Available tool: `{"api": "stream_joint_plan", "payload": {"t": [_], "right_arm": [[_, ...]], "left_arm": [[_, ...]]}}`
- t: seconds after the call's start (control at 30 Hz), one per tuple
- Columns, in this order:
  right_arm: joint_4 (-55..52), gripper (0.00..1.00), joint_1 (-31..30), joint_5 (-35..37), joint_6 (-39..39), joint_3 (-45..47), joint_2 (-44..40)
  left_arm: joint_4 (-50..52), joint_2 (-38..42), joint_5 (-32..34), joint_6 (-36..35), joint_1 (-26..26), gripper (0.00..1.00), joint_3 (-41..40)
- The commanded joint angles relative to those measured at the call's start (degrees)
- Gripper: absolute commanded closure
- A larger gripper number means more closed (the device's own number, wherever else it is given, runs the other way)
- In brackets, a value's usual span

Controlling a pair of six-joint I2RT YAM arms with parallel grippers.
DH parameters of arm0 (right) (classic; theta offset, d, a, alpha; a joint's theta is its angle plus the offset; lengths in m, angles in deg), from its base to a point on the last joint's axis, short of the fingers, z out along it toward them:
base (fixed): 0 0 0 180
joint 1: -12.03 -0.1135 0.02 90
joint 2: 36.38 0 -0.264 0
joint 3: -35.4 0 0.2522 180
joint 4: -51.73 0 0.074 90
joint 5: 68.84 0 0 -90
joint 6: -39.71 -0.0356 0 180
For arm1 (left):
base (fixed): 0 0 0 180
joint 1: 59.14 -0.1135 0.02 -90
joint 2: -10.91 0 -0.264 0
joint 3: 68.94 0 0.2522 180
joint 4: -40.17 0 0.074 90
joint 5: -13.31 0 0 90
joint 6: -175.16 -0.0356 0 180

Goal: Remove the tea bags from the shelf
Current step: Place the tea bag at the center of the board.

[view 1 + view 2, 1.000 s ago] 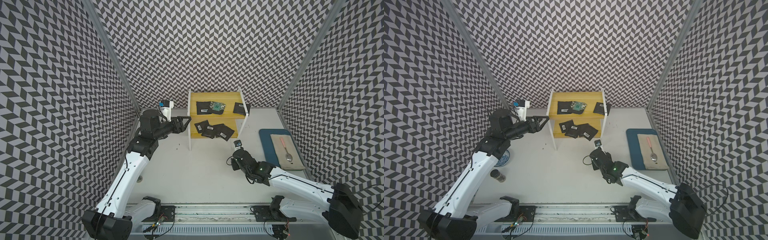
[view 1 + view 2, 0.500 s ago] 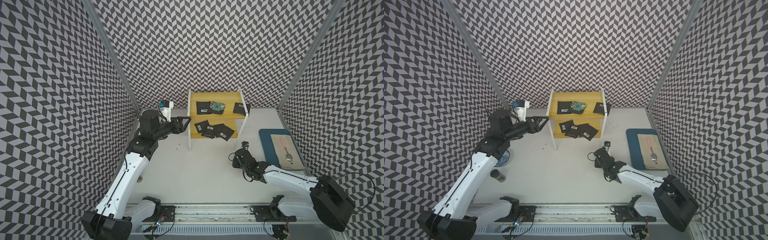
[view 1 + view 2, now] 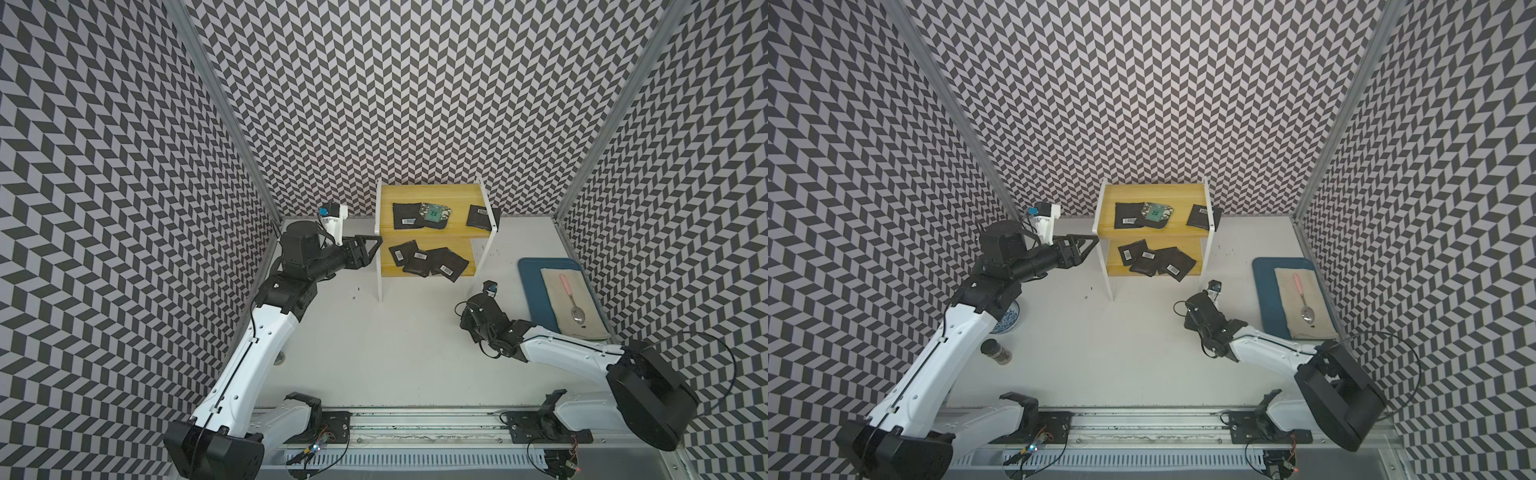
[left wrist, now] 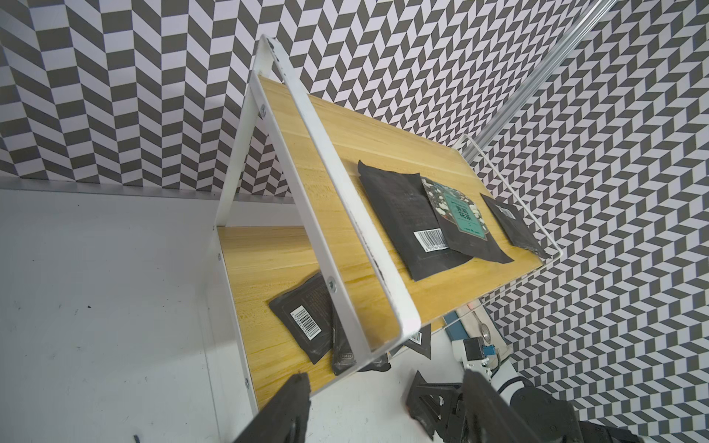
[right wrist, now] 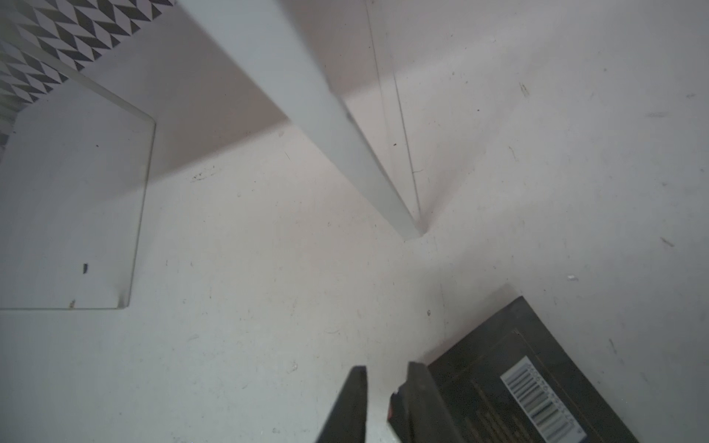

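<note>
Currently, the right gripper (image 5: 386, 370) holds its fingers (image 5: 353, 406) a narrow gap apart with nothing between them. One barcode-labelled tea bag (image 5: 514, 376) lies flat on the table (image 5: 230, 268), just beside one finger and near the shelf leg (image 5: 345, 134). We find the left gripper (image 4: 385, 377) spread wide and empty, just beside the left end of the shelf (image 3: 424, 195). The lower-board sachets (image 3: 428, 262) overlap in a cluster directly beyond its fingertips. The upper-board sachets (image 3: 434, 214), three in number, lie higher and further back. We judge the left arm nearer for the next pick.
</note>
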Motion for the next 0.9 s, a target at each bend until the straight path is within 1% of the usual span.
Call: {"api": "stream_joint_plan", "payload": {"t": [0.0, 0.2, 0.3, 0.4, 0.53, 0.6, 0.67, 0.7, 0.8, 0.87], "right_arm": [[2.04, 0.65, 0.33, -0.26, 0.57, -2.15, 0.9], [0.93, 0.64, 0.38, -2.08, 2.54, -2.71, -1.67], [-0.81, 0.64, 0.33, -3.81, 4.24, -2.6, -4.71], [-3.28, 0.62, 0.29, -4.54, 6.19, -2.26, -9.62], [-5.37, 0.54, 0.29, -6.25, 10.07, -2.14, -16.59], [-6.92, 0.53, 0.29, -6.42, 10.61, -2.79, -19.45], [-8.34, 0.47, 0.29, -6.35, 12.47, -3.86, -22.41], [-8.76, 0.45, 0.29, -5.72, 12.32, -4.38, -23.99], [-10.43, 0.36, 0.61, -6.42, 13.82, -7.49, -27.89], [-12.19, 0.34, 1.53, -8.59, 13.81, -10.97, -28.79]], "left_arm": [[-0.01, -0.08, -0.39, -1.15, 0.0, 0.33, 0.44], [-0.01, 0.2, -0.3, -0.98, 0.0, 0.33, 0.18], [-0.51, 0.68, 0.06, -0.93, 0.0, 0.33, 0.12], [-0.98, 0.85, 0.15, -0.89, 0.0, 0.33, 0.24], [-1.26, 0.49, 0.07, -0.8, 0.0, 0.32, 0.85], [-1.24, 0.12, -0.02, -0.77, 0.0, 0.32, 1.35], [-1.39, -0.07, -0.18, -0.67, 0.0, 0.32, 1.84], [-1.56, -0.13, -0.16, -0.54, 0.0, 0.32, 1.99], [-1.68, -0.48, 0.05, -0.39, 0.0, 0.32, 2.64], [-1.83, -0.67, 0.15, -0.26, 0.0, 0.32, 3.05]]}}
